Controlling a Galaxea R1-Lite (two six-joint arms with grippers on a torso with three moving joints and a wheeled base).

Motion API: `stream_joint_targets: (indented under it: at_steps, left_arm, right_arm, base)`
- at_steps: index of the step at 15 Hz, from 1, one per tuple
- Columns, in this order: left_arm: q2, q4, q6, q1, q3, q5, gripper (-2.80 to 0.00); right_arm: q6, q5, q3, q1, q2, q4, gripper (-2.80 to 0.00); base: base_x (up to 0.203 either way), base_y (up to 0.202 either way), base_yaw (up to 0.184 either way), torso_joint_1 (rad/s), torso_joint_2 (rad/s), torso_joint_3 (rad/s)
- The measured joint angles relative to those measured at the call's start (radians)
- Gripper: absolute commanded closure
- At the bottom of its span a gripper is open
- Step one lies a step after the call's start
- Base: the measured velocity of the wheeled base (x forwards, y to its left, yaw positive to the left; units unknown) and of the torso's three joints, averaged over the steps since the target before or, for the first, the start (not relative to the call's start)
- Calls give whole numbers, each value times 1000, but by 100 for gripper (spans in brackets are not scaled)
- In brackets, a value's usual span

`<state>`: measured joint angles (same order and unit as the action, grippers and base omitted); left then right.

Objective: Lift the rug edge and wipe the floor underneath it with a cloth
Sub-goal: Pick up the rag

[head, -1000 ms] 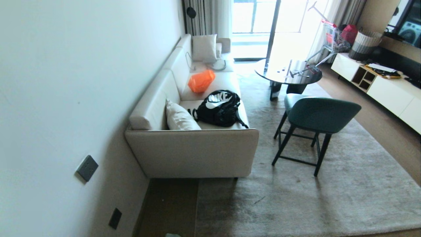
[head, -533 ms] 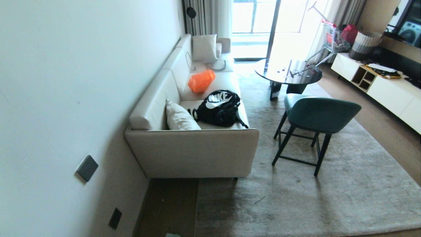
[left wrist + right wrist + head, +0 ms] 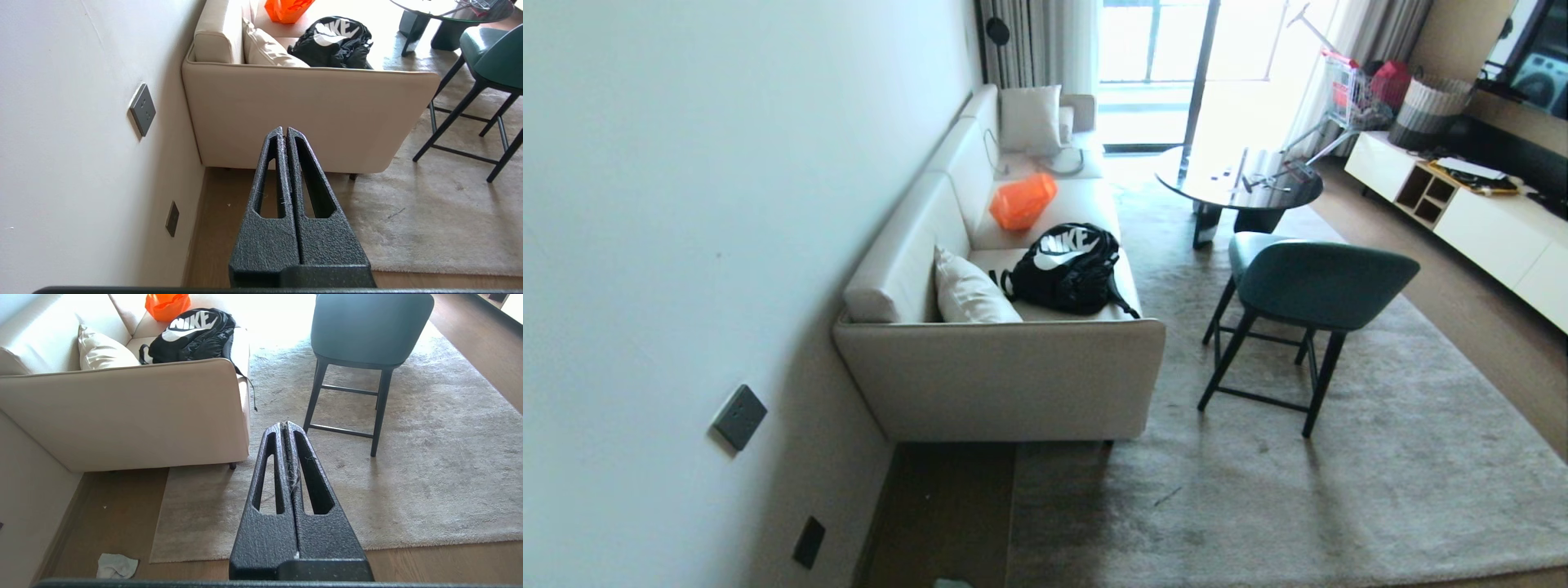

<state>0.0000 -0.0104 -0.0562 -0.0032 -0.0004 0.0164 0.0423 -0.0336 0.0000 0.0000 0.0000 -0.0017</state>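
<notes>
The large grey-beige rug lies flat, and its rug edge (image 3: 160,510) runs from the sofa foot to a square corner (image 3: 152,560) on the brown plank floor (image 3: 118,506). The small pale cloth (image 3: 117,566) lies crumpled on the floor just outside that corner, near the wall; a sliver of this cloth (image 3: 952,583) shows in the head view. My left gripper (image 3: 284,130) is shut and empty, held in the air above the floor strip beside the sofa. My right gripper (image 3: 285,424) is shut, with only lint between its fingers, above the rug. Neither arm shows in the head view.
A beige sofa (image 3: 996,376) with a black backpack (image 3: 1066,265) and an orange bag (image 3: 1023,200) stands along the white wall (image 3: 686,245). A green chair (image 3: 1307,286) and a round dark table (image 3: 1233,184) stand on the rug. A white cabinet (image 3: 1486,220) lines the right side.
</notes>
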Motion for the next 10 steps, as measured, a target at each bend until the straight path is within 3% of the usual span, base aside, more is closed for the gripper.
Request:
stream_joint_targets:
  at_steps: [7,10]
  left_arm:
    - [0,0,0,0,0,0,0]
    - [0,0,0,0,0,0,0]
  right_arm:
    - [1,0,0,0,0,0,0]
    - [2,0,0,0,0,0,0]
  base:
    - [0,0,0,0,0,0]
    - [0,0,0,-109,234,147]
